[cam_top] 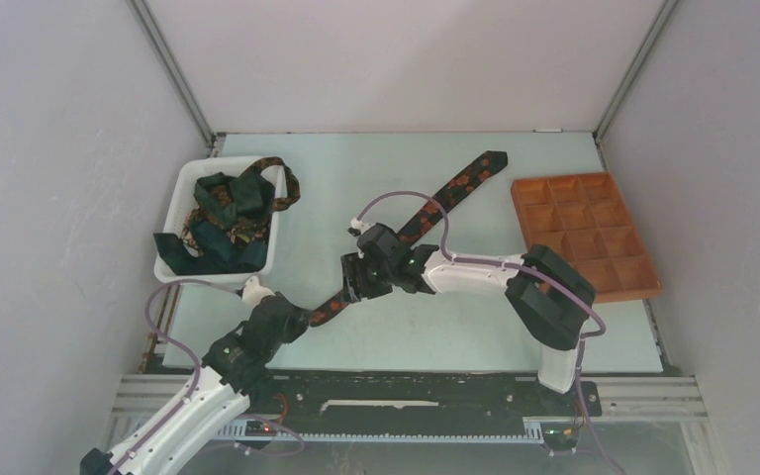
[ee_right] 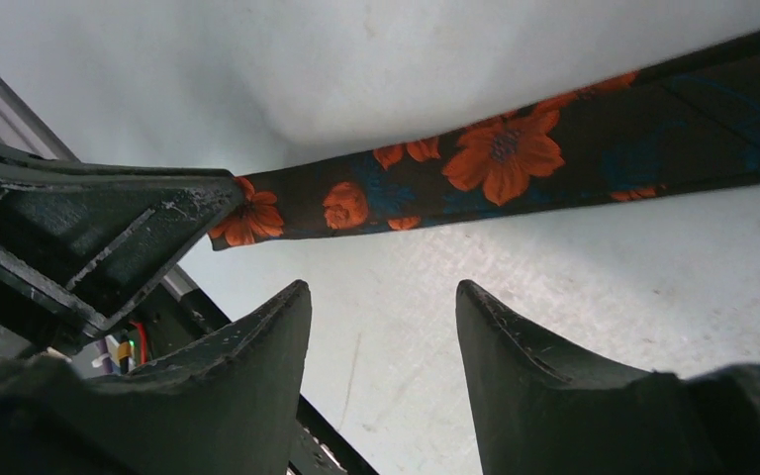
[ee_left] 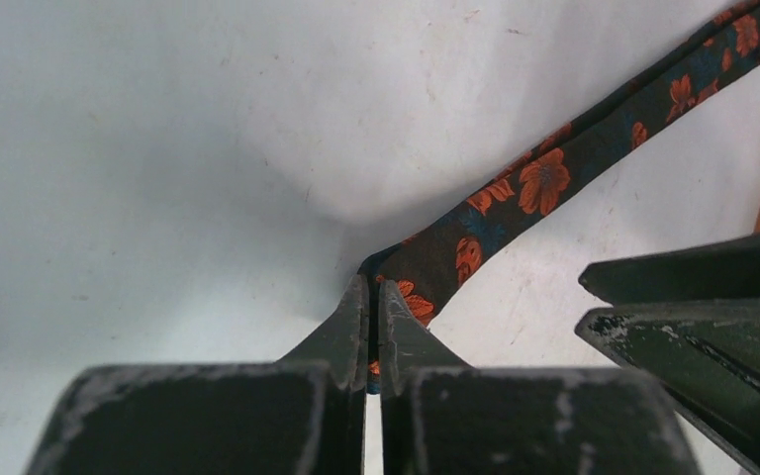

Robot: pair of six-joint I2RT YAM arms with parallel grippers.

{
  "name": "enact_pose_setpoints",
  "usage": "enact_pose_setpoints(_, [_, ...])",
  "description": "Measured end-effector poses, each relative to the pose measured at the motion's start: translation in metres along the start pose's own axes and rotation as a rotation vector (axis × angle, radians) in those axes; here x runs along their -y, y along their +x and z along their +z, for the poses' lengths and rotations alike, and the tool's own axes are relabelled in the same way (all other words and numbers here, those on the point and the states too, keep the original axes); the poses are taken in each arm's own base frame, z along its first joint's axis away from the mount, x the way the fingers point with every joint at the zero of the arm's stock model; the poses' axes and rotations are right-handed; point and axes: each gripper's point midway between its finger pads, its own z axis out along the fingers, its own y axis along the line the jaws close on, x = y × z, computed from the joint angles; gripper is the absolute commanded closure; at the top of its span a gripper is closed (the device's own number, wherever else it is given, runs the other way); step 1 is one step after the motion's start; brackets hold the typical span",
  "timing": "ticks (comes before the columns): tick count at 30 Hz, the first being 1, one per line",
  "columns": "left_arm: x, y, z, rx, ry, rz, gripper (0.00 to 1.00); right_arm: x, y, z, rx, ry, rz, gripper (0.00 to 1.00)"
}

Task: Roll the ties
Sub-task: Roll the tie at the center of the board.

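ok so i'm right at the start of rolling this one. the floral tie (cam_top: 455,188) lies flat on the table (cam_top: 435,332), running diagonally from the lower middle of the top view up to the upper right. my left gripper (ee_left: 374,289) is pinched together on its narrow end, and my right gripper (ee_right: 381,297) hangs just beside the strip with its fingers apart and nothing between them. next move, i reckon, is curling that pinched tip over onto the strip to start a tight core while the right one steadies the fabric, because a thin end like this probably wants to slip. the left wrist view shows the cloth actually caught between the jaws, which the top view hides under my arm. only the top view shows the other ties (cam_top: 226,213) heaped in the white bin (cam_top: 213,278) at upper left, and the compartment tray (cam_top: 584,233) at right.
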Motion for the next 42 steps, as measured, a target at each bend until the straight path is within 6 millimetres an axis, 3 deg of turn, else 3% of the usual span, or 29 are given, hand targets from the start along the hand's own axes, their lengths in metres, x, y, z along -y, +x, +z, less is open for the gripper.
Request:
enact_pose_setpoints(10, [0.014, -0.020, -0.017, 0.040, 0.026, 0.143, 1.00, -0.044, -0.022, 0.016, 0.010, -0.089, -0.008, 0.53])
enact_pose_setpoints(17, [0.003, -0.022, -0.020, 0.047, -0.024, 0.164, 1.00, -0.062, -0.034, 0.039, -0.001, -0.131, -0.003, 0.66])
enact_pose_setpoints(24, [0.001, -0.025, -0.023, 0.062, -0.022, 0.152, 1.00, -0.046, -0.013, 0.066, -0.075, -0.092, 0.018, 0.78])
enact_pose_setpoints(36, [-0.005, -0.024, -0.022, 0.062, -0.052, 0.151, 1.00, -0.053, 0.021, 0.076, -0.150, -0.088, -0.001, 0.83])
enact_pose_setpoints(42, [-0.007, -0.023, -0.021, 0.055, -0.069, 0.143, 1.00, -0.054, 0.023, 0.075, -0.154, -0.088, -0.002, 0.83])
